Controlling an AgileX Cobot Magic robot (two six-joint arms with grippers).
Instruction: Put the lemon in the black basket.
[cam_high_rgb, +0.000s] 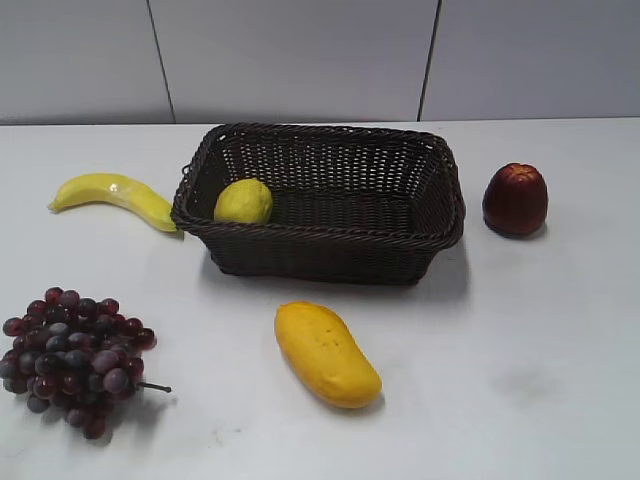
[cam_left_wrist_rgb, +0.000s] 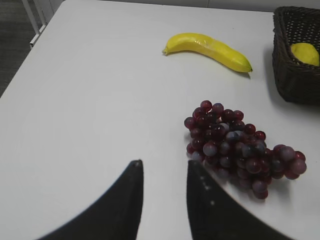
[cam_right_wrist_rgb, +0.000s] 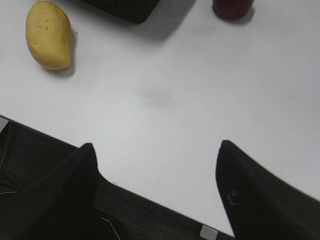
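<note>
Left gripper (cam_left_wrist_rgb: 164, 172) narrowly parted, right gripper (cam_right_wrist_rgb: 156, 152) wide apart (both empty); lemon (cam_high_rgb: 243, 201) half-hidden inside black basket (cam_high_rgb: 330, 240).

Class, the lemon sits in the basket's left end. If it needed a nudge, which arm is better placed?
Left. The left gripper has the lemon and basket in view; the right gripper sees the mango.

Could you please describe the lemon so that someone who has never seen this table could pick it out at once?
Find the black basket, the big dark woven one at the table's middle. The lemon lies inside it, against its left end. It is the only fruit in the basket: a plump, pale greenish-yellow oval, rounder than the long banana outside and smaller than the mango in front.
</note>
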